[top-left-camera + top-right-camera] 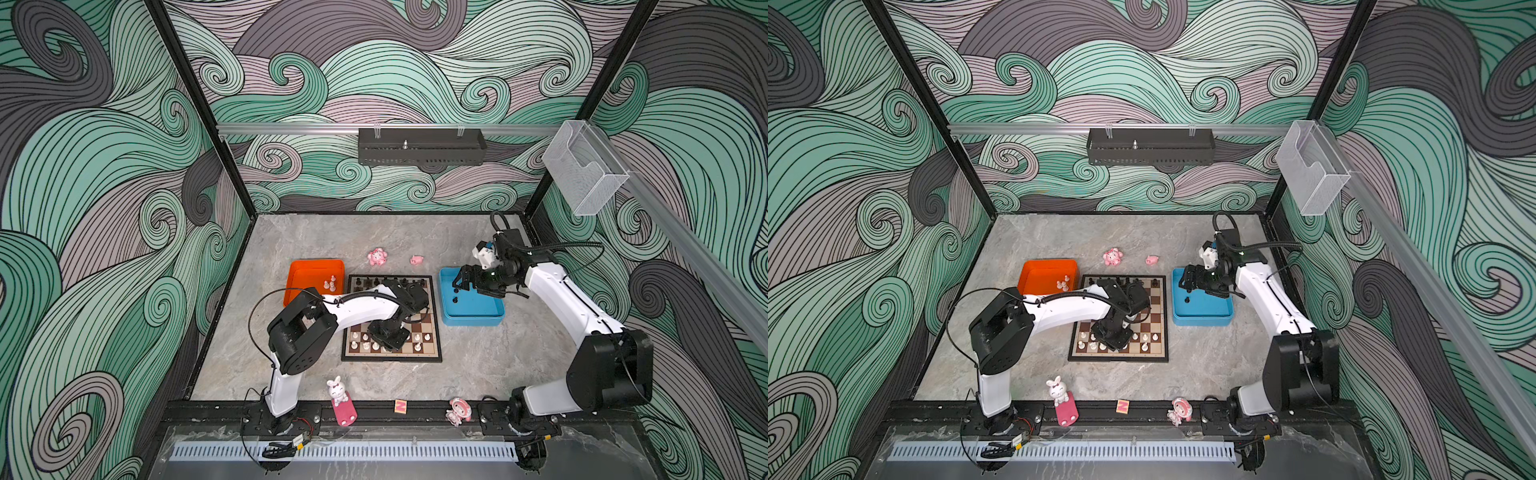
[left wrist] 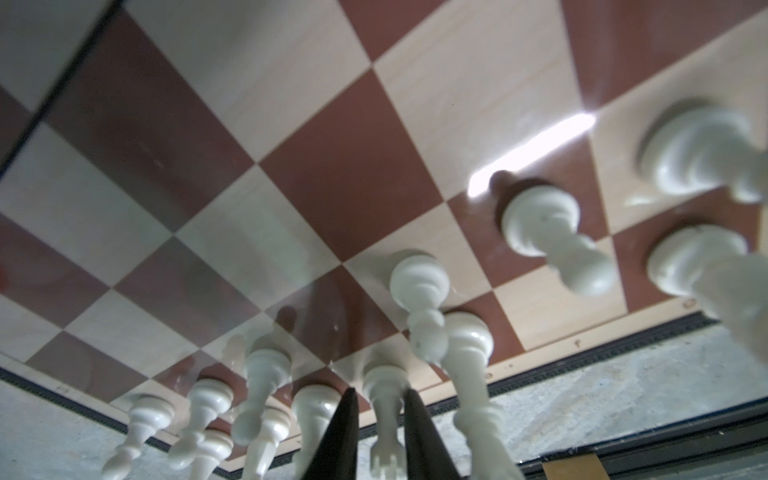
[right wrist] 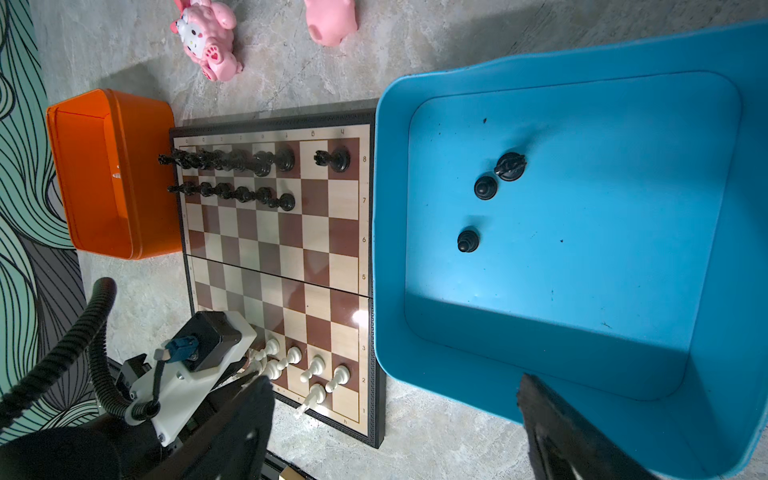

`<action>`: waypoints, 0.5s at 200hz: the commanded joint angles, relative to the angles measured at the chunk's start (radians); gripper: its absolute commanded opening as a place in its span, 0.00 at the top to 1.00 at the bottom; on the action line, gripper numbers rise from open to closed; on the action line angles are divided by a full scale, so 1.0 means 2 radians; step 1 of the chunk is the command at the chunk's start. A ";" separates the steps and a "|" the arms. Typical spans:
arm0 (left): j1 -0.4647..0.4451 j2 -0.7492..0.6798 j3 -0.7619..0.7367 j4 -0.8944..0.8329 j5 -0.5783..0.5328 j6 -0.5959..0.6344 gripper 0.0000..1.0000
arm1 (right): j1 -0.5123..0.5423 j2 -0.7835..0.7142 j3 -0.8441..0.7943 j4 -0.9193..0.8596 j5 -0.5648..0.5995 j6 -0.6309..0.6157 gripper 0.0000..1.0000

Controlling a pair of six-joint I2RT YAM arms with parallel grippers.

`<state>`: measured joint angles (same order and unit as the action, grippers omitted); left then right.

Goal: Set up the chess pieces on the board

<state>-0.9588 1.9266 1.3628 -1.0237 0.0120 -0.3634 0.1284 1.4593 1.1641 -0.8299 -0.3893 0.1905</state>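
Closest to my lens, the black fingertips (image 2: 345,432) of the left claw (image 2: 380,392) stand narrowly either side of a white piece (image 2: 385,415) in the edge row of the board (image 2: 291,166); I cannot tell whether they pinch it; other white pieces (image 2: 419,286) stand around it. My right claw (image 3: 399,432) hangs spread wide and empty over the blue tray (image 3: 706,291), where three black pieces (image 3: 485,188) stand; more black pieces (image 3: 232,160) line the board's two far rows; the board lies on the table (image 1: 332,237) between that tray and the orange tray (image 1: 311,266), which holds three white pieces (image 1: 329,284).
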 commanded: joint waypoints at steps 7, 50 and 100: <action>0.001 0.002 0.009 -0.010 -0.002 0.003 0.79 | -0.004 0.005 0.000 -0.002 0.002 -0.004 0.08; 0.001 -0.011 0.020 -0.028 -0.008 0.004 0.81 | -0.004 0.003 0.001 -0.002 0.001 -0.004 0.08; 0.000 -0.026 0.053 -0.066 -0.016 0.007 0.83 | -0.005 -0.002 0.001 -0.003 0.000 -0.003 0.08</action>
<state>-0.9588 1.9244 1.4059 -1.0763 0.0059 -0.3595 0.1284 1.4593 1.1641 -0.8299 -0.3893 0.1909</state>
